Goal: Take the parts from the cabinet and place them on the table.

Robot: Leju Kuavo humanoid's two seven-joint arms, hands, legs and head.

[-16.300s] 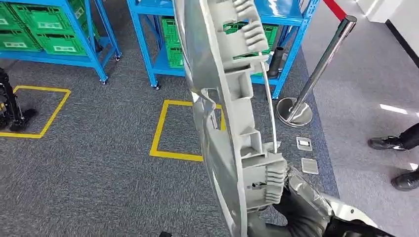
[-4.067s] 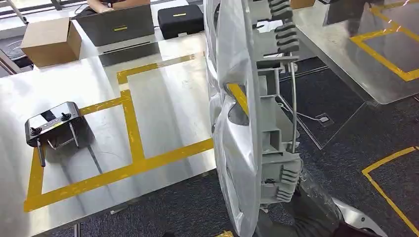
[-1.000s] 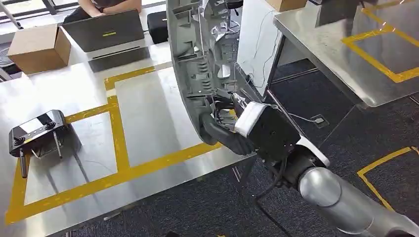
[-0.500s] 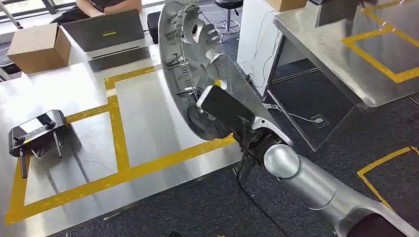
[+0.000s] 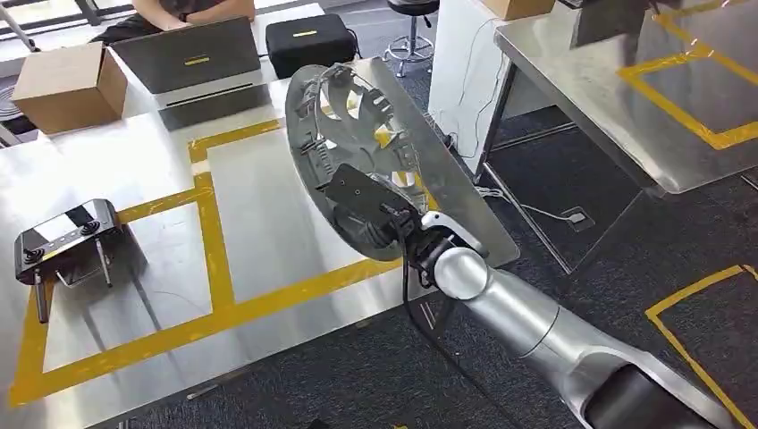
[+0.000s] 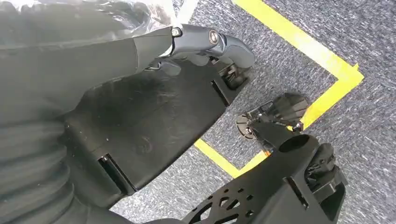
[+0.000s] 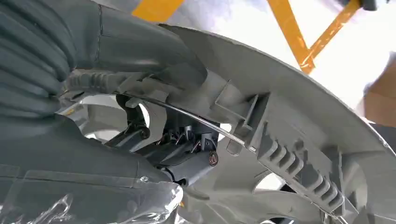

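Tipped further over than half a second ago, now lying lower and flatter above the right edge of the steel table (image 5: 268, 206), its ribbed grey back and open spokes facing up: the hubcap (image 5: 357, 134), carried there by the right hand (image 5: 362, 210), which has come down with it. Gripped at the rim nearest the robot, thumb over the outer lip and dark fingers (image 7: 187, 165) hooked through a spoke opening behind the wire ring, as seen from the right wrist. Tilted, far side raised, near side low over the yellow tape (image 5: 214, 232) that marks a square on the table; whether touching the surface or just above it, cannot tell. Sitting near the left edge of the table, well apart from the hubcap: a black remote controller (image 5: 67, 234) with two sticks. Standing at the far left corner, a cardboard box (image 5: 63, 85); along the far edge, a dark laptop (image 5: 192, 58) with a person's arms behind it, and beside that a black case (image 5: 308, 40). Hanging down over grey carpet and a yellow floor line, seen from the left wrist: the left hand (image 6: 140, 107), fingers curled inward with nothing in them.
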